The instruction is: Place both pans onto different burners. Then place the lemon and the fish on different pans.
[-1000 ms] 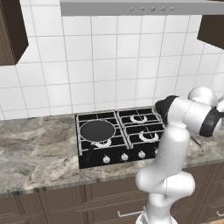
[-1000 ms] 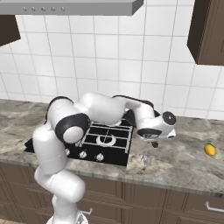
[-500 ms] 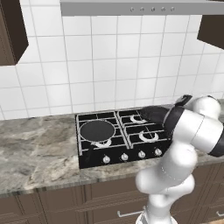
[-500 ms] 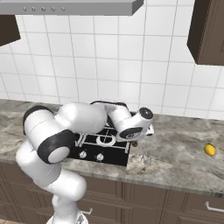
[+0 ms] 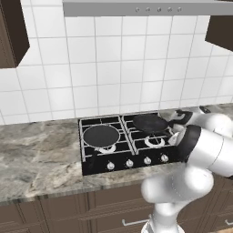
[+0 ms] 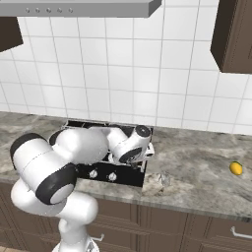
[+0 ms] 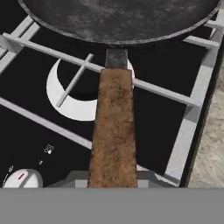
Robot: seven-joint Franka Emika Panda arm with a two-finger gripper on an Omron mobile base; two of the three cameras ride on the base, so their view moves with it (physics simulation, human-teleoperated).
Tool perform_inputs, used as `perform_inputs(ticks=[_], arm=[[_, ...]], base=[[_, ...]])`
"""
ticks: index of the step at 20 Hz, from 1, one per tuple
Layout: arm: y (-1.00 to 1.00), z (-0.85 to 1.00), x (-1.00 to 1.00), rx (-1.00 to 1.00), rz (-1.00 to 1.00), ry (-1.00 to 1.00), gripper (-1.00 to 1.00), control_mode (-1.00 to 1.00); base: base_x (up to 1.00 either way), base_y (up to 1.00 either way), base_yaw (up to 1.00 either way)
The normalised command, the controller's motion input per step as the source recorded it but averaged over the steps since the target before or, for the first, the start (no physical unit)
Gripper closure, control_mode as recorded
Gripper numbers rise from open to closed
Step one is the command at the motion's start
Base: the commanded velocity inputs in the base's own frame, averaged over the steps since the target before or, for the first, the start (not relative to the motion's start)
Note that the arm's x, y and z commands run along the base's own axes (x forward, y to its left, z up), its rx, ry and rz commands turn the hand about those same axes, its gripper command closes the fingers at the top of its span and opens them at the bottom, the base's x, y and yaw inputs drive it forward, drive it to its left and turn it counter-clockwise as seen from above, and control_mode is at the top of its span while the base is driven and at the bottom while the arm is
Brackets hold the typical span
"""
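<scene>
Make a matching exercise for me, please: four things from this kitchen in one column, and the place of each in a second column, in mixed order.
1. round black frying pan in the hand view
2. other round black frying pan
3. small yellow lemon
4. small silvery-grey fish

a. grey stone counter, close beside the black cooktop
b. resting on the cooktop's left half
c. counter, far to the right
d. held by its handle in the gripper, over the cooktop's right half

Pairs: 1-d, 2-b, 3-c, 4-a
</scene>
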Motion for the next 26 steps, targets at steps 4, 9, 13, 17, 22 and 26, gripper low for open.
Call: perform_inputs(ticks=[4,9,13,17,22,26], arm=[[0.31,-0.28,-0.13,0.0,0.02,0.0,1.0,-1.0],[-0.24,-0.06,-0.61,0.0,-0.05,0.0,1.0,-1.0],[-0.1,-0.08,-0.51,-0.01,-0.03,0.0,1.0,-1.0],[0.23,-0.02,-0.16,-0.02,-0.05,0.0,1.0,-1.0],[0.06,0.0,0.0,-0.03,-0.03,0.0,1.0,-1.0],[0.0,0.0,0.0,0.0,-0.01,0.0,1.0,-1.0]], base=[[0.0,0.0,0.0],[0.0,0.0,0.0],[0.0,0.0,0.0],[0.0,0.0,0.0],[0.0,0.0,0.0],[0.0,0.0,0.0]])
